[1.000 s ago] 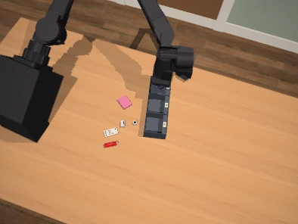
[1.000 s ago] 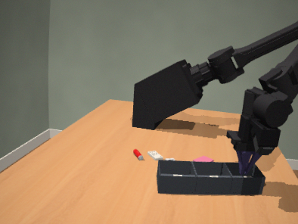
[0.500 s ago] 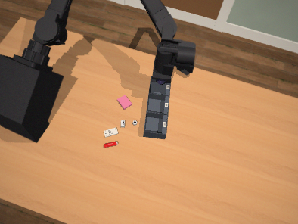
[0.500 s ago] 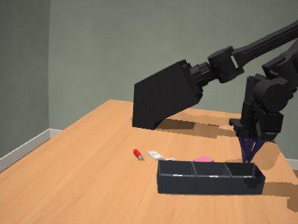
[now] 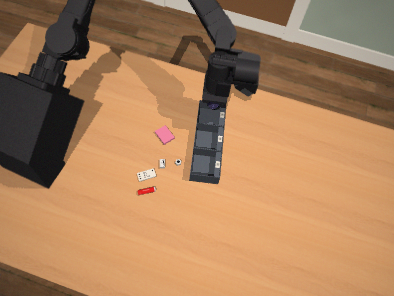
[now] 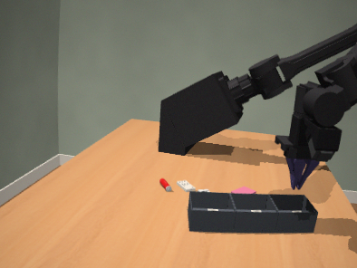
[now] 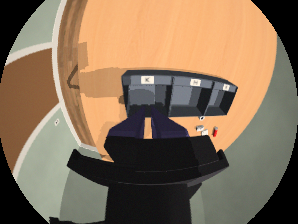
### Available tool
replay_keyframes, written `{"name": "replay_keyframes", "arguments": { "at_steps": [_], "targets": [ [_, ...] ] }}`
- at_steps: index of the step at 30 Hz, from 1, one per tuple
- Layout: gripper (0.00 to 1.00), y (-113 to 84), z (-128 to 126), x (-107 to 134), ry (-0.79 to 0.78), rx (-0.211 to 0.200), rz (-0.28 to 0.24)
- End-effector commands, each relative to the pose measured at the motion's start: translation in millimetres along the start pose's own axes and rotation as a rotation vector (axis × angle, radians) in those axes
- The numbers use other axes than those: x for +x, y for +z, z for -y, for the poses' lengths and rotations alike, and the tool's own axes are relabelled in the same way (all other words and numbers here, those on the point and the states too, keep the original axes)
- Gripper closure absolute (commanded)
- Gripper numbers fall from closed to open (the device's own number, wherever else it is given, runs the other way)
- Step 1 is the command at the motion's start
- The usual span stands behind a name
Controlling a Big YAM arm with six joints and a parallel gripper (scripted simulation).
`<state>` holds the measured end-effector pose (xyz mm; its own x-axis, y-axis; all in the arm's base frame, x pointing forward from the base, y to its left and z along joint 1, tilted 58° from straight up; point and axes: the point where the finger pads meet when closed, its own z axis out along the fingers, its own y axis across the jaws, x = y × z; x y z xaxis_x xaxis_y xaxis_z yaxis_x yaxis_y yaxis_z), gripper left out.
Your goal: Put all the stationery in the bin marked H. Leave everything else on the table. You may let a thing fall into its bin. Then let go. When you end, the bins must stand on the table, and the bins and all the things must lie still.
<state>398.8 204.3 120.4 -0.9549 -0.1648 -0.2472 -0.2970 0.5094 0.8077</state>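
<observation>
A dark row of three bins [image 5: 207, 142] with small white labels lies mid-table; I cannot read the letters. My gripper [image 5: 213, 106] hangs above the far end bin with its purple fingers slightly open and nothing between them; the side view [image 6: 297, 178] shows it a little above the bin row [image 6: 252, 212]. Left of the bins lie a pink sticky-note pad [image 5: 164, 134], a small white block [image 5: 162, 163], a small white round piece [image 5: 177, 162], a white domino-like tile [image 5: 146, 174] and a red lighter-like stick [image 5: 147, 191]. The wrist view shows the fingers just before the bins [image 7: 178, 94].
A large black box [image 5: 30, 125] stands at the table's left rear, joined to the arm. The table's far edge runs close behind the bins. The small things lie in a loose cluster between the box and the bins.
</observation>
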Motion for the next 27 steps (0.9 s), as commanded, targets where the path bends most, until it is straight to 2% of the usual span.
{"name": "replay_keyframes", "arguments": {
  "at_steps": [1,23,24,25,27],
  "targets": [
    [0.91,5.3,-3,5,-0.015,-0.005,-0.017],
    [0.91,4.2,-7,2,-0.02,-0.004,-0.001],
    [0.91,-20.6,-3,-5,-0.017,0.003,0.029],
    [0.91,-32.0,-7,-13,-0.033,0.004,0.038],
    [0.91,-49.0,-7,-13,-0.034,0.006,0.039]
  ]
}}
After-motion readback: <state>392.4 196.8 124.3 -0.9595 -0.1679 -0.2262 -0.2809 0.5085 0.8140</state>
